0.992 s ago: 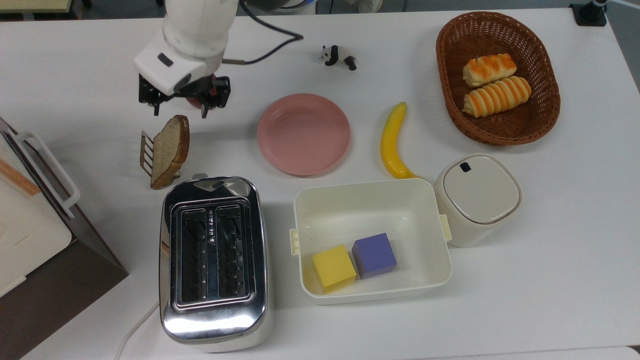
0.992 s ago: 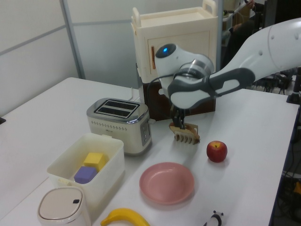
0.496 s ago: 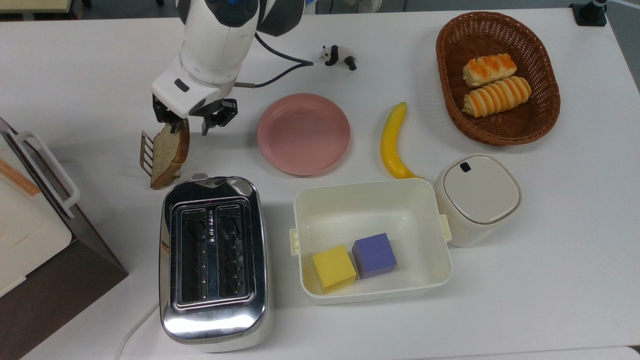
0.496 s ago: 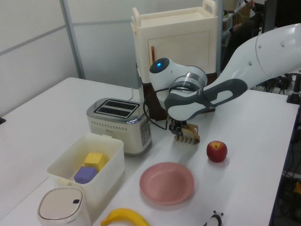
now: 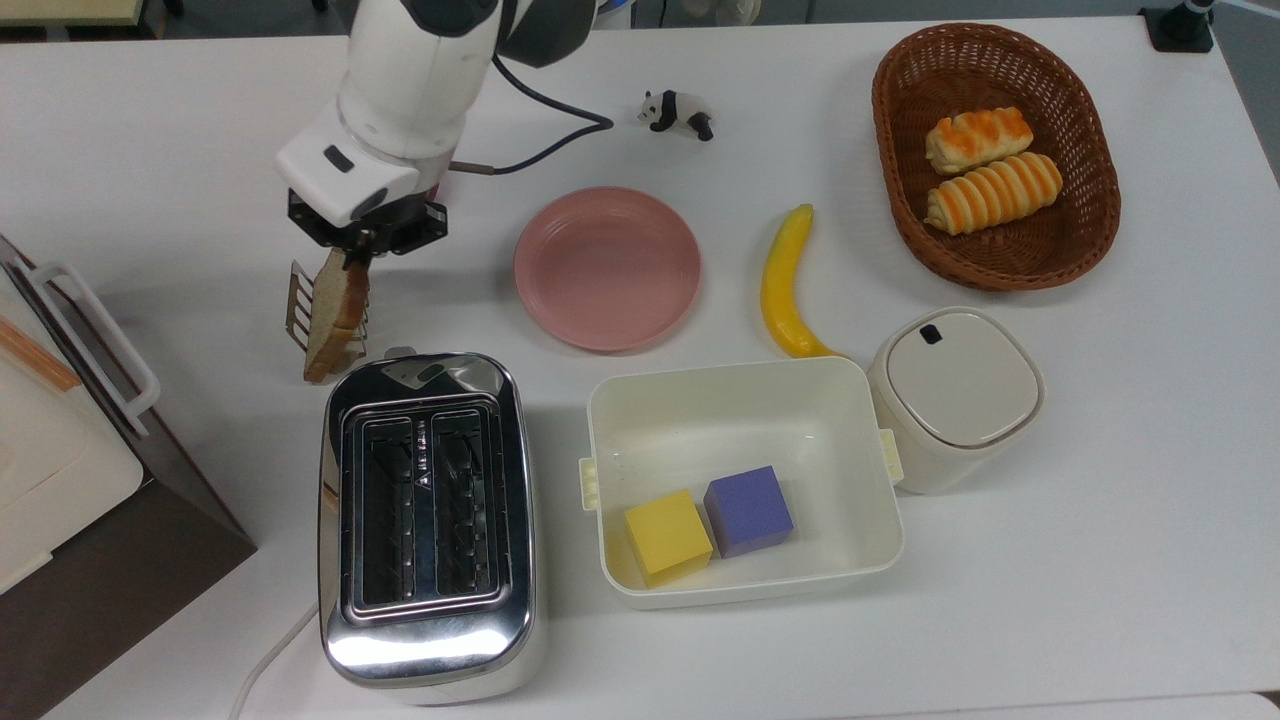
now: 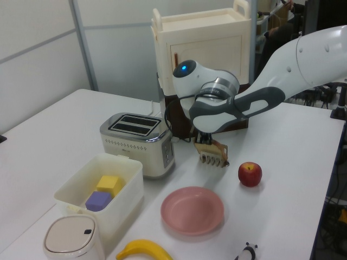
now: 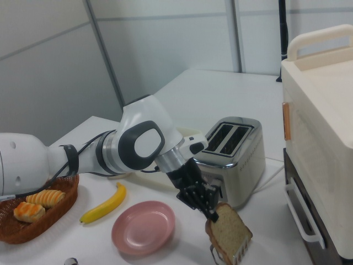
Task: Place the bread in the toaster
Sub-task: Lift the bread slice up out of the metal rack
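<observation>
The bread [image 5: 335, 318] is a speckled tan slice with a brown crust, standing nearly on edge in a small wire toast rack [image 5: 297, 305] just beyond the toaster [image 5: 430, 510]. My gripper [image 5: 352, 257] is at the slice's upper end, shut on its crust. The right view shows the slice's flat face [image 7: 231, 234], with my gripper [image 7: 212, 216] pinching its top corner and the rack [image 7: 227, 257] beneath it. The chrome toaster [image 7: 234, 152] has two dark slots with nothing in them. In the left view my gripper [image 6: 203, 142] hangs over the rack [image 6: 213, 156], right of the toaster [image 6: 138, 142].
A pink plate [image 5: 607, 268], a banana [image 5: 785, 285] and a toy panda [image 5: 677, 110] lie to the top view's right. A wicker basket [image 5: 885, 130] holds striped rolls. A white bin [image 5: 598, 480] holds two cubes beside a lidded jar [image 5: 955, 395]. An apple [image 6: 250, 174] sits near the rack. A cabinet [image 5: 60, 470] stands at the top view's left.
My gripper came down from above the rack onto the slice and shut on its top edge. The slice now stands more upright than it did a second ago.
</observation>
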